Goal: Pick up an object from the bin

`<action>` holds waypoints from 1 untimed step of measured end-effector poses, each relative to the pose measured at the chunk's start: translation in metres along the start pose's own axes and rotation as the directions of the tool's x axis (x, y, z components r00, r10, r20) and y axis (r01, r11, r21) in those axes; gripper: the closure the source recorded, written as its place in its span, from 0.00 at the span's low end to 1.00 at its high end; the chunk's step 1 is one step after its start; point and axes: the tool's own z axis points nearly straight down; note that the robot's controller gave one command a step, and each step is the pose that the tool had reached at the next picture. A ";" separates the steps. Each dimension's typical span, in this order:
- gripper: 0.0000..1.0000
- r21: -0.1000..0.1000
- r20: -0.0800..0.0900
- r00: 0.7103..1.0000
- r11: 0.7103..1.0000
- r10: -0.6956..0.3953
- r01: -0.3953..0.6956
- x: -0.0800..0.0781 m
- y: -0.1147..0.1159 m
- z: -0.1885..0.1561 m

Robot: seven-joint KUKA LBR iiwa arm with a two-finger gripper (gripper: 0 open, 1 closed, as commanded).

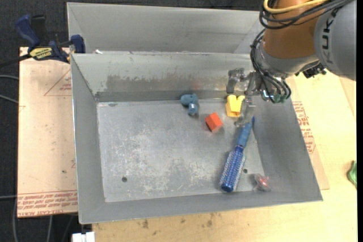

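My gripper (241,100) hangs at the back right of the bin, its fingers open. A small yellow block (233,106) lies on the bin floor right at the fingertips, partly between them. The fingers are not closed on it. An orange block (213,122) sits just left of the yellow one. A blue brush (235,160) lies lengthwise below the gripper, with the tip of its handle close to the right finger.
A small blue curved piece (190,103) rests near the back wall, left of the orange block. A small pinkish thing (261,181) lies in the front right corner. The arm with its orange cover comes in from the upper right.
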 end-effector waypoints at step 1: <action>0.00 0.000 0.008 1.000 1.000 -0.021 0.021 0.037 -0.029 0.119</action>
